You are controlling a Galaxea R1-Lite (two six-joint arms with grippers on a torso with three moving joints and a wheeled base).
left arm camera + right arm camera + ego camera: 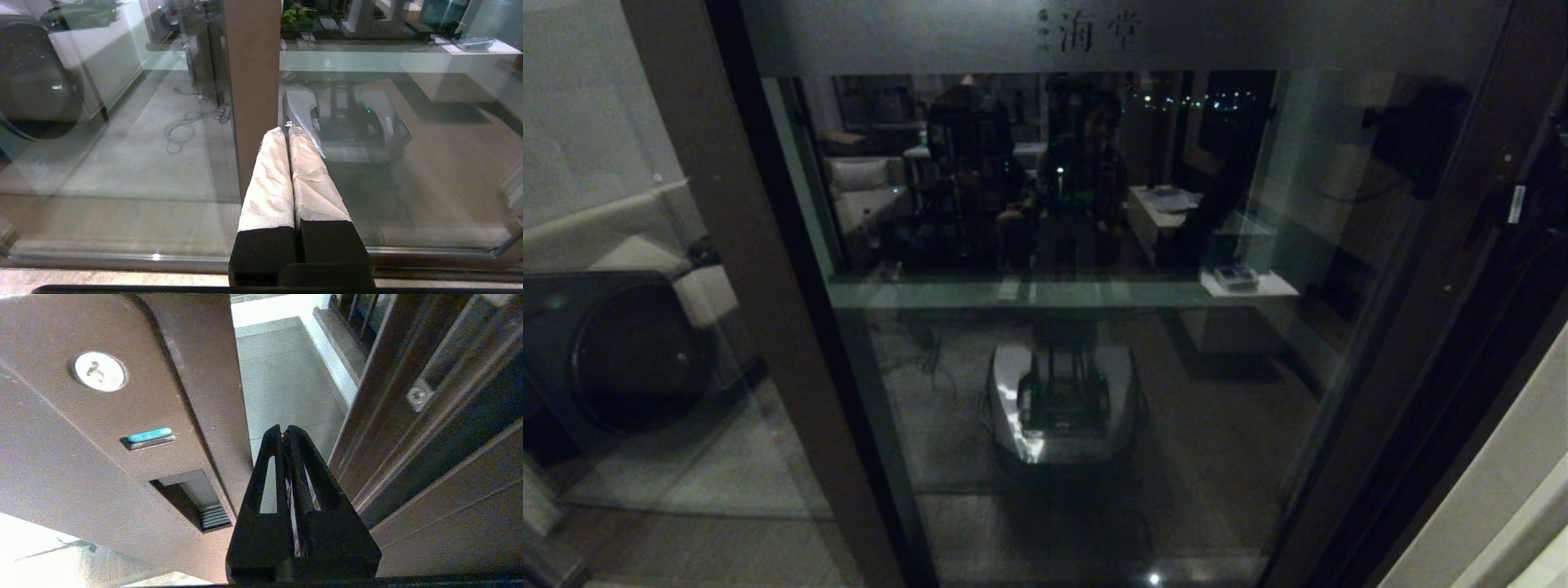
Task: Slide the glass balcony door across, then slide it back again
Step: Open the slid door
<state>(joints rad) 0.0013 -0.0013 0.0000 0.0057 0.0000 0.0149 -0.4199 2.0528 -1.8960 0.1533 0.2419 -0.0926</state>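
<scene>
At far left, behind a fixed glass pane (645, 343), a dark round-fronted washing machine (613, 351) on the balcony floor. Next along, the brown stile (760, 269) of the glass door (1062, 245), the door itself filling the middle of the head view, frosted band with small characters (1094, 33) across its top, reflections of a lit room and of the robot's base in the clear part. Left tool (288, 130) parked low in front of that left stile, cloth-wrapped fingers (269, 179) pressed together, holding nothing. Further right, the door's handle-side stile with a round lock plate (99, 371), a small teal tab (148, 435) and a recessed finger pull (192, 498). Just beside it, a narrow open gap showing the grey balcony floor (282, 384), then the dark door jamb (429, 416). Right tool (286, 435) pointed into that gap between stile edge and jamb, black fingers closed, nothing gripped. Likely heavy and rigid, rolling on a bottom track, so resistant to start and prone to coasting; glass slippery and breakable, no place to push. Best purchase probably the stile's edge or the recessed pull, pressed steadily sideways with closed fingers, low risk of slipping only if kept on the frame.
</scene>
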